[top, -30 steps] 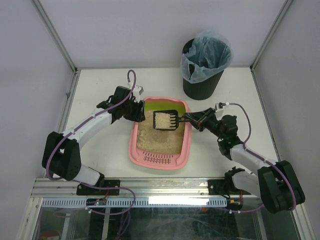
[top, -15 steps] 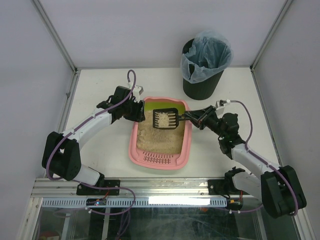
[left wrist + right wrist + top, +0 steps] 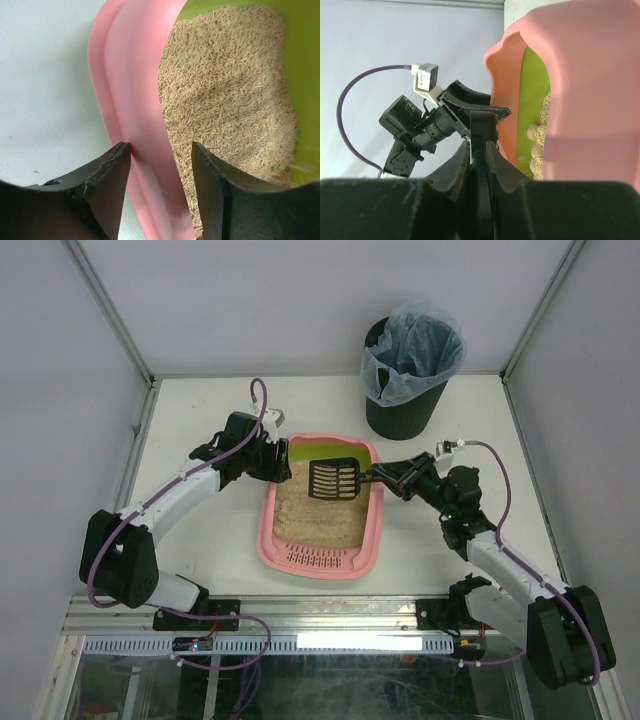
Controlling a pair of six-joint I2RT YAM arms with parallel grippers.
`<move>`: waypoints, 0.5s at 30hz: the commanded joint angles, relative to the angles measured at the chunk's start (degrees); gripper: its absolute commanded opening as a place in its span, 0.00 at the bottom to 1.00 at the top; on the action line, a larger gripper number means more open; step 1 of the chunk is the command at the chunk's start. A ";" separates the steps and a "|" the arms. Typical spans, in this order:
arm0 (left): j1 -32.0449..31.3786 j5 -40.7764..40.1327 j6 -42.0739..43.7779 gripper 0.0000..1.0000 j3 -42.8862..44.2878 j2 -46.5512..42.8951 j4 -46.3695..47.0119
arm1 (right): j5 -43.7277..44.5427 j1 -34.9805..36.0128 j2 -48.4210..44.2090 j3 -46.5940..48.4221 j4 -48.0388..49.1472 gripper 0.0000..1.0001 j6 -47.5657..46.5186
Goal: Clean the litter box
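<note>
Clamped by its handle in the right claw [image 3: 385,478], the scoop [image 3: 333,480] hangs, seemingly empty, over the litter box [image 3: 372,530] just below and ahead of that claw. The next dip should run shallow and level, sifting over the litter [image 3: 315,520] before any trip to the bin [image 3: 400,420] beyond. The right arm [image 3: 500,560] reaches in low, elbow bent. The left claw [image 3: 278,468] straddles the box's wall; whether it pinches, I cannot tell.
</note>
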 commanded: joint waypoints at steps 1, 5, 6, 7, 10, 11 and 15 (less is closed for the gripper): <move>-0.79 1.43 -1.98 0.54 -0.67 -4.99 5.60 | -3.20 -0.12 -0.93 5.20 -2.85 0.00 -4.71; -0.78 0.20 -3.13 0.57 0.53 -6.01 5.78 | 1.76 -2.23 -4.98 3.28 -7.38 0.00 -3.22; -0.83 -0.28 -3.46 0.58 0.83 -6.36 5.63 | 0.76 -1.46 -4.36 4.25 -8.03 0.00 -4.72; -0.79 -1.27 -3.80 0.59 1.11 -6.92 5.35 | -0.86 -0.17 -2.85 6.31 -9.50 0.00 -7.11; -0.78 -4.95 -4.93 0.60 0.55 -9.45 4.31 | 4.32 3.53 -2.04 11.67 -19.50 0.00 -14.02; -0.78 -5.45 -5.37 0.60 0.09 -10.27 3.81 | 8.12 4.28 -3.00 12.58 -23.09 0.00 -16.23; -0.79 -5.30 -7.33 0.56 -3.02 -13.66 1.99 | 19.75 8.55 -2.61 18.29 -33.40 0.00 -24.40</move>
